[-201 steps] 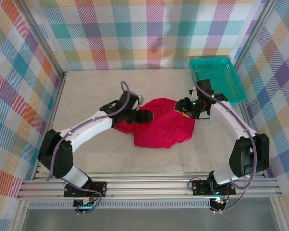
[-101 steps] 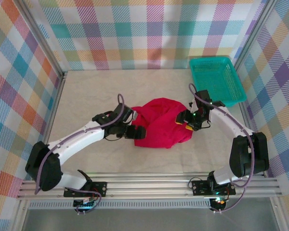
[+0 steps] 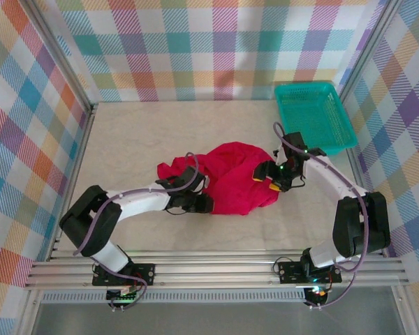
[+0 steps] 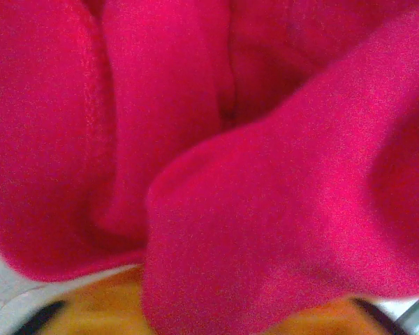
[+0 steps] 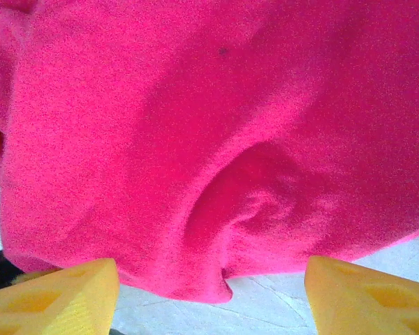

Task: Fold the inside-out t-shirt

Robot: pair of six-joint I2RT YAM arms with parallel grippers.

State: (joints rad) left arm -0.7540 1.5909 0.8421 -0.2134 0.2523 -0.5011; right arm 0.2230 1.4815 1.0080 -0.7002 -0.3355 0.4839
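**Nothing folded yet: the t-shirt lies crumpled between your pincers.**
Cloth smothers your left pincer, so you cannot tell its grip. Your right pincer gapes open, with the hem just ahead of its fingertips. Flattening and every fold remain.

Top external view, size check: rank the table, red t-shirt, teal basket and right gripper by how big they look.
1. table, clearly largest
2. red t-shirt and teal basket: about alike, so not ranked; the shirt is bunched and partly under the arms
3. right gripper, smallest
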